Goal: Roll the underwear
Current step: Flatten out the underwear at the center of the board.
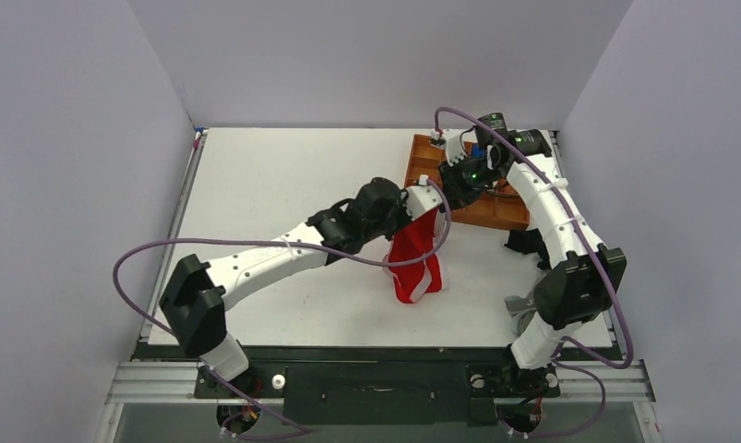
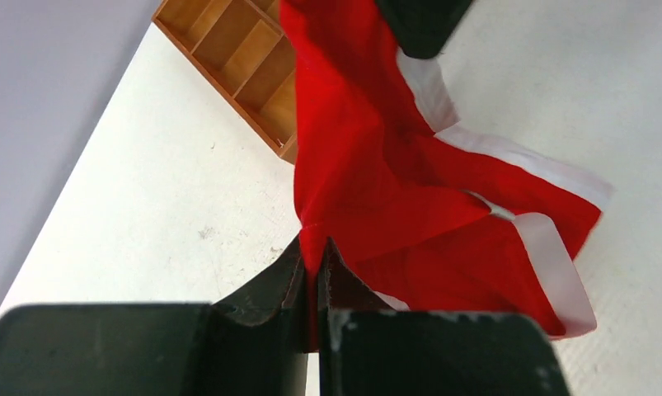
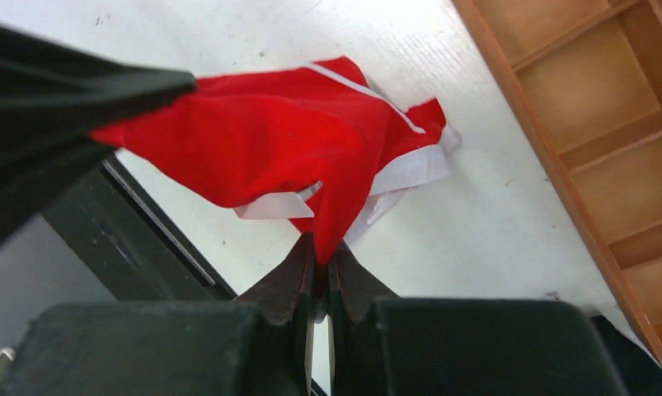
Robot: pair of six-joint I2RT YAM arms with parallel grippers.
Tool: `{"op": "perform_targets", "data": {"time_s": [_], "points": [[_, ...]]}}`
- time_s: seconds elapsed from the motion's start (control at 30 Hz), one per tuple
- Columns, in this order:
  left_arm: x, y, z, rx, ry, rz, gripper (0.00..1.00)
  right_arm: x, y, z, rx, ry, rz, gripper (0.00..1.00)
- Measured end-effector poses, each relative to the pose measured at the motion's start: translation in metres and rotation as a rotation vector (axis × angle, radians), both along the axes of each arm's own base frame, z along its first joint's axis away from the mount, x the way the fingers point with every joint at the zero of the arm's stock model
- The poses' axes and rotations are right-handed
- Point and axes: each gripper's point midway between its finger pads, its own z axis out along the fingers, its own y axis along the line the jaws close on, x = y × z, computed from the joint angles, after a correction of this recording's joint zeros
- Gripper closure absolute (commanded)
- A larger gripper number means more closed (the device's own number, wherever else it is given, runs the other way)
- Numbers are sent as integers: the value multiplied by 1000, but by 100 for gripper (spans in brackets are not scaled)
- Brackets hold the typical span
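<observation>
The red underwear with white trim hangs above the white table, its lower end bunched on the surface near the middle. My left gripper is shut on its top edge; in the left wrist view the red cloth is pinched between the closed fingertips. My right gripper is close beside the left one, also shut on a corner of the cloth, pinched at its fingertips. The waistband lettering is hidden.
A brown wooden tray with compartments lies at the back right, just behind and under the right gripper; it also shows in the left wrist view and the right wrist view. The table's black front edge is near.
</observation>
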Motion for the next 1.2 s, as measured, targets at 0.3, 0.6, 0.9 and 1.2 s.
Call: {"op": "perform_targets", "data": {"time_s": [0.3,0.6,0.9,1.2], "points": [[-32,47,70,-104,126,-166,100,-47,23,46,-2,-126,208,100],[-1,114,109,-203,147,-125,100,-44,38,111,24,-327,244,100],[60,139,150,-192,-87,-4,100,28,58,124,-13,-441,186,100],[60,145,141,-147,-139,-40,96,11,66,107,-63,-512,251,100]]}}
